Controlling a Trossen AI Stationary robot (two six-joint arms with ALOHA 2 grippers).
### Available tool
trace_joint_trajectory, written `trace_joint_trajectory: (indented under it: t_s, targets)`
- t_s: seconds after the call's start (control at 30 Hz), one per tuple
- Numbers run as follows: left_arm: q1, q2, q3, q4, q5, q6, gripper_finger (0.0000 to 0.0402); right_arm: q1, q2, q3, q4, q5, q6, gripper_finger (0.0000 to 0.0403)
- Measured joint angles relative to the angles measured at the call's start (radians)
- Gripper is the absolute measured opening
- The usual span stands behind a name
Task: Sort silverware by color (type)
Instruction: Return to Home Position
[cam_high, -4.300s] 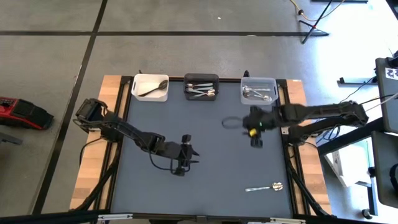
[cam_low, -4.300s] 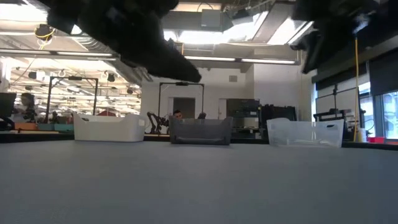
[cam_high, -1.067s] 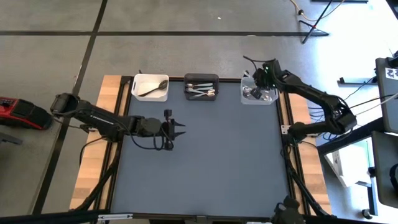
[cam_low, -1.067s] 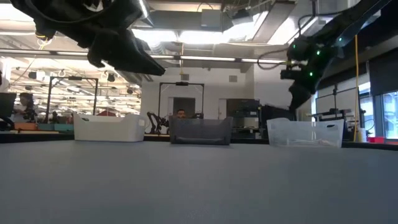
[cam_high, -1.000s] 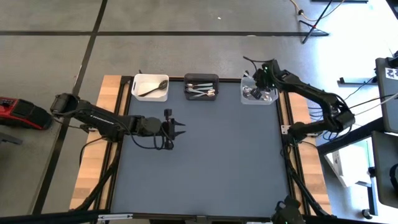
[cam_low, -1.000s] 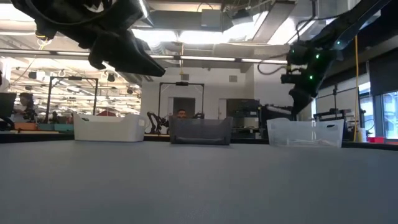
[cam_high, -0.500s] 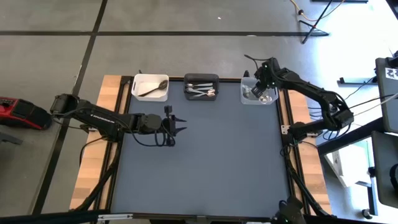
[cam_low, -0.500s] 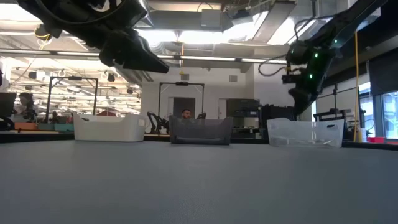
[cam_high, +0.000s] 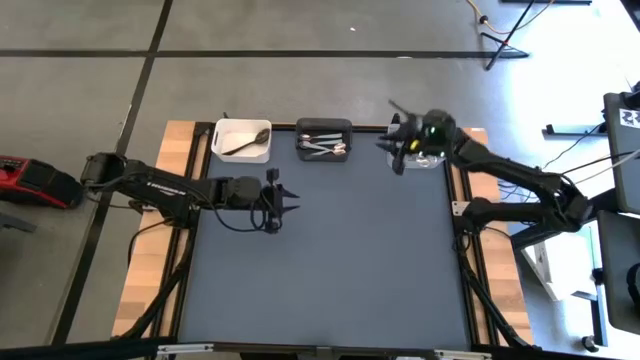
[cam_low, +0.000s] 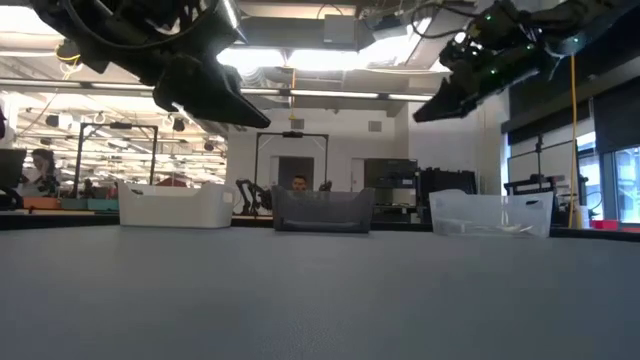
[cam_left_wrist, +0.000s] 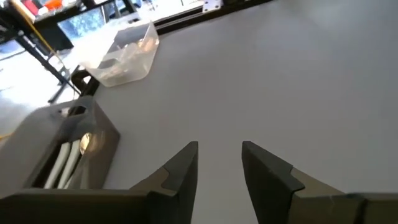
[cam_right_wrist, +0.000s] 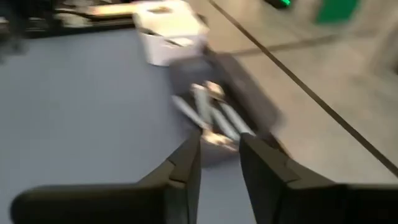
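Silverware (cam_high: 322, 146) lay sorted in 3 bins (cam_high: 218, 127) — none on the surface (cam_high: 350, 260); left gripper (cam_high: 285, 200) and right gripper (cam_high: 392, 143) spread, empty.

From above, the right gripper (cam_high: 393, 138) partly covers the clear bin (cam_low: 490, 213), but some silverware still shows inside. In the right wrist view the spoons (cam_right_wrist: 214, 118) in the black bin (cam_right_wrist: 252, 87) are just blurry pale streaks.

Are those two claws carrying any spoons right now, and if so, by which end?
Nothing is held. The left gripper and the right gripper are both open, and the gap between each pair of fingers is empty.
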Motion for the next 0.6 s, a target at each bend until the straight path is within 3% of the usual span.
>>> trace_joint_trajectory:
  t_s: [0.27,0.43,0.6]
  targets:
    - [0.02,-0.043,-0.05,0.003,0.013,-0.052,0.0063,0.23,-0.002,-0.18,0.304,0.059,0.076,0.0045]
    - [0.015,-0.188,-0.152,0.011,0.046,-0.115,0.0021,0.321,-0.002,-0.242,0.365,0.089,0.104,0.0006]
    - [0.016,-0.367,-0.252,0.021,0.093,-0.179,0.0003,0.388,-0.002,-0.312,0.473,0.09,0.135,0.0008]
